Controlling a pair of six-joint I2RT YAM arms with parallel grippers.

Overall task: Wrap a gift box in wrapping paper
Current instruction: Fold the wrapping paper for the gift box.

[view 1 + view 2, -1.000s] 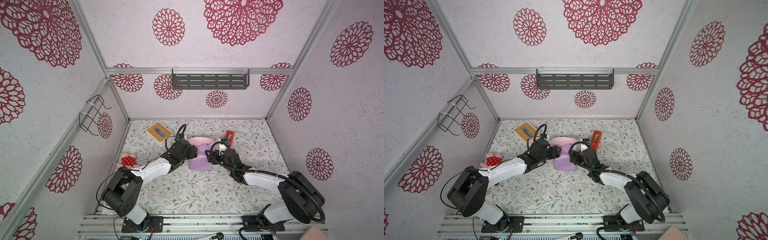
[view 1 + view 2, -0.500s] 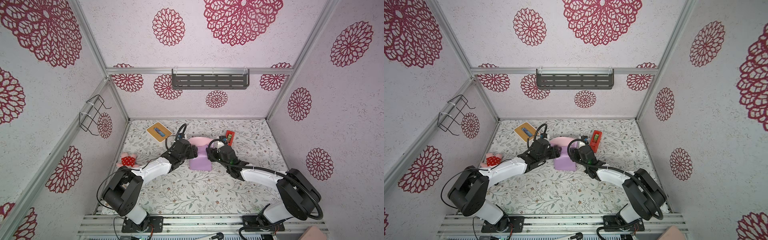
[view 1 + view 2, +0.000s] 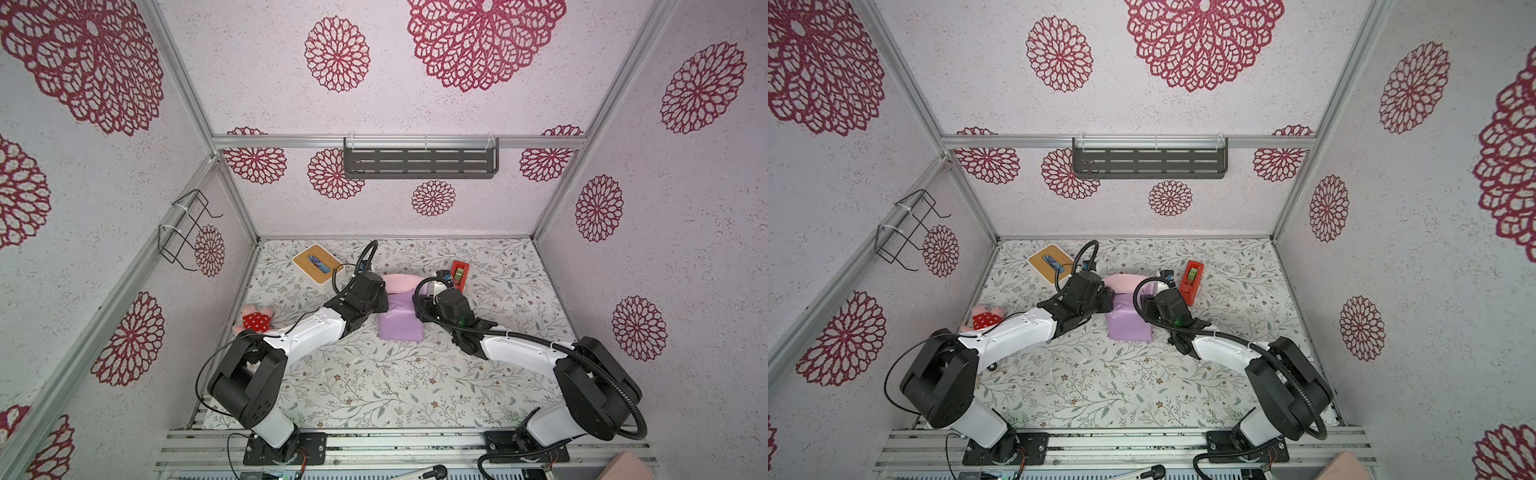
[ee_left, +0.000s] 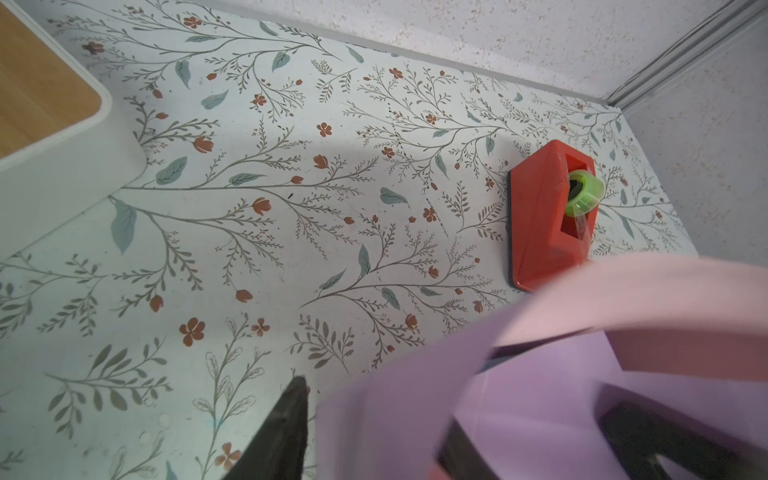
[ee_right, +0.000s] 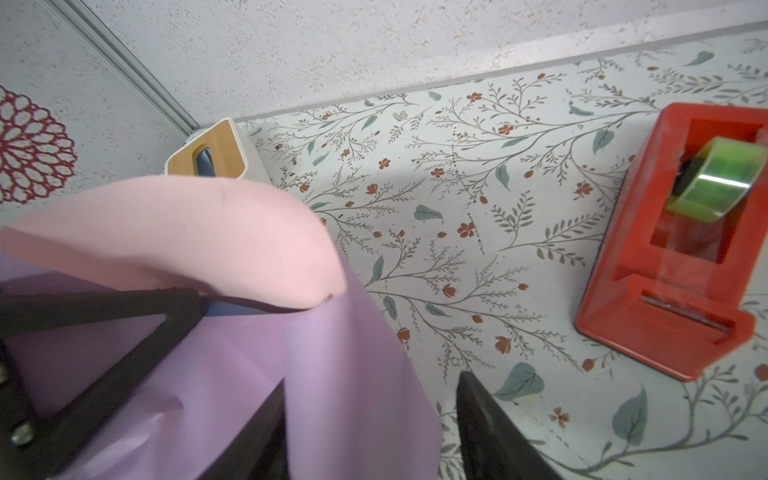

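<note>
Mid-table, the box (image 5: 230, 309) sits under lilac paper (image 3: 401, 326), with only a blue sliver showing. The left gripper (image 4: 374, 411) and right gripper (image 5: 372, 382) flank it. Each has its jaws apart around a loose flap of paper and clamps nothing. At the far edge the paper's pink side curls over. Beyond stands a tape dispenser (image 3: 459, 272).

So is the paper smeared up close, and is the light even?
Left wrist view: the paper by the lens is smeared, the tape dispenser sharp, a soft shadow on the table. Right wrist view: paper soft too. Both top views: crisp, evenly lit.
</note>
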